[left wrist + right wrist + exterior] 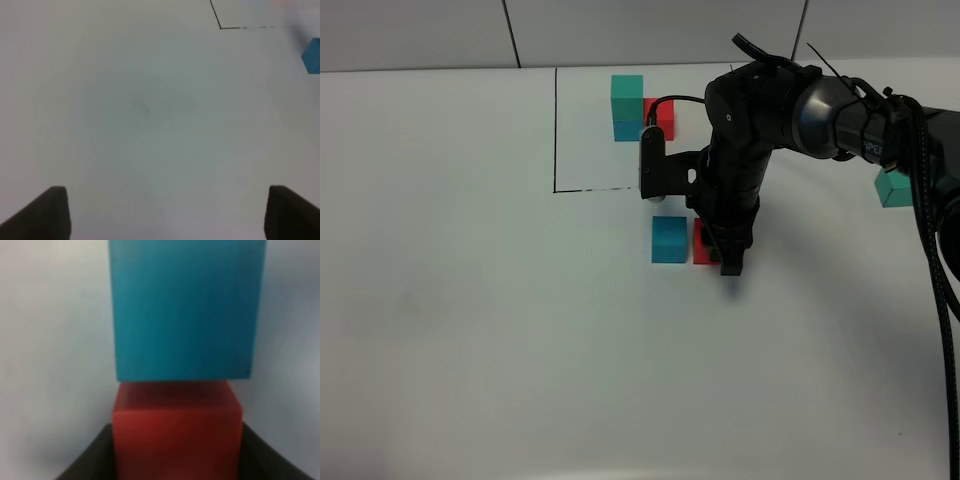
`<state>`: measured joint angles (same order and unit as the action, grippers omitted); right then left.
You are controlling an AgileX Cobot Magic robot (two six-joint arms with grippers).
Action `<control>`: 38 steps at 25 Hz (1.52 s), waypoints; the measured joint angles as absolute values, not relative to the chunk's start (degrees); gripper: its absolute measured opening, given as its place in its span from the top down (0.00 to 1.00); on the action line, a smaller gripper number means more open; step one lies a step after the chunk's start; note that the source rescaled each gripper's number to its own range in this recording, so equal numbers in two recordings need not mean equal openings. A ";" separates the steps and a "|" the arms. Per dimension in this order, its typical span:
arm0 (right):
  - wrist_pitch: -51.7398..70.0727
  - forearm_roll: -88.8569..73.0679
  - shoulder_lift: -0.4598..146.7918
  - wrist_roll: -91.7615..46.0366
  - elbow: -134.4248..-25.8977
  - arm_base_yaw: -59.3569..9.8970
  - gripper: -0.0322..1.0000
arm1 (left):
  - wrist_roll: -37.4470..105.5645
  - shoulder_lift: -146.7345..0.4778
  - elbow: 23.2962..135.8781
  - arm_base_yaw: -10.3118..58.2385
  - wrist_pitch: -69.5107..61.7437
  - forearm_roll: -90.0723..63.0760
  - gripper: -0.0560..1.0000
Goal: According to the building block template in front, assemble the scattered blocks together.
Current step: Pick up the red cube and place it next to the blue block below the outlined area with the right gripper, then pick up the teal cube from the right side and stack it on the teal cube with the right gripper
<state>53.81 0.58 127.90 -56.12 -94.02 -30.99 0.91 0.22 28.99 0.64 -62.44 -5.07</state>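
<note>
**Presently: red block gripped beside the blue; main hazard is a nudge on release**

Finding one, risk. The red block (177, 430) sits on the table (470, 300) just beside the blue block (669, 240), and the two views do not settle whether their faces touch. If I open unevenly or lift off at a slant, I judge a finger could drag the red block askew or push the blue one out of line. The pair would then no longer match the building block template (638, 105), where red lies alongside blue. A later risk: the teal-green block (892, 188) lies well apart, partly behind my right arm, and must go on top of the blue one, so a skewed base would make it seat badly.

Finding two, position. My right gripper (720, 252) is closed on the red block, one finger on either side, with the blue block directly beyond. My left gripper (165, 215) stands wide and holds nothing, over bare table.
</note>
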 joint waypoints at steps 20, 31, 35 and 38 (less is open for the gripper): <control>53.09 0.46 127.90 -55.85 -94.02 -31.51 0.96 | 0.91 0.22 28.99 0.58 -62.44 -5.07 0.22; 52.27 0.40 128.07 -55.92 -94.07 -32.05 0.96 | 0.91 0.22 28.99 0.58 -62.44 -5.07 0.22; 52.27 0.00 128.07 -57.38 -94.13 -32.05 0.96 | 0.91 0.22 28.99 0.58 -62.44 -5.07 0.22; 52.27 0.00 128.11 -57.57 -94.13 -32.05 0.96 | 0.91 0.22 28.99 0.58 -62.44 -5.07 0.22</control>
